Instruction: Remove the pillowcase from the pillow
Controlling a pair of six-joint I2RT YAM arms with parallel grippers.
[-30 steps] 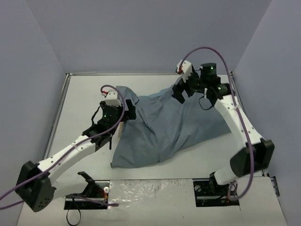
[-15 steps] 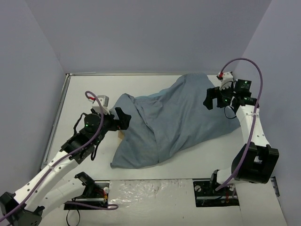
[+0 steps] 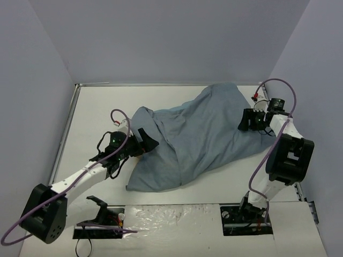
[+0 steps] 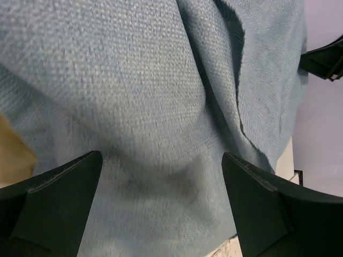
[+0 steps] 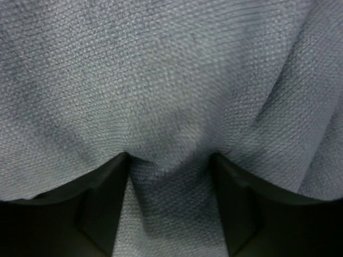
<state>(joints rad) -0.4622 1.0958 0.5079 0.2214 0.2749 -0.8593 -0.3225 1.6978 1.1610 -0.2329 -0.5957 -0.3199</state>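
Observation:
The pillowcase [image 3: 198, 136], plain grey-blue face up, lies bulging across the middle of the table. The pillow [image 4: 10, 155] shows only as a tan sliver at the cloth's left edge; the rest is hidden inside. My left gripper [image 3: 146, 142] stands open at the pillowcase's left end, its fingers [image 4: 59, 198] wide apart over the cloth [image 4: 161, 107] with nothing pinched. My right gripper [image 3: 250, 120] is pressed into the far right end. Its fingers [image 5: 102, 198] have drawn in on a bunched fold of pillowcase [image 5: 171, 176], with creases running out from the tips.
A white table [image 3: 96, 107] carries the cloth, with grey-violet walls close on three sides. The table's raised left rim [image 3: 68, 123] runs beside the left arm. A crinkled plastic sheet [image 3: 171, 217] and the arm bases sit at the near edge.
The right gripper moved right and down to the pillowcase's far right end and narrowed its jaws on a fold. The cloth's top right corner spread out. The left gripper shifted along the left end, staying open.

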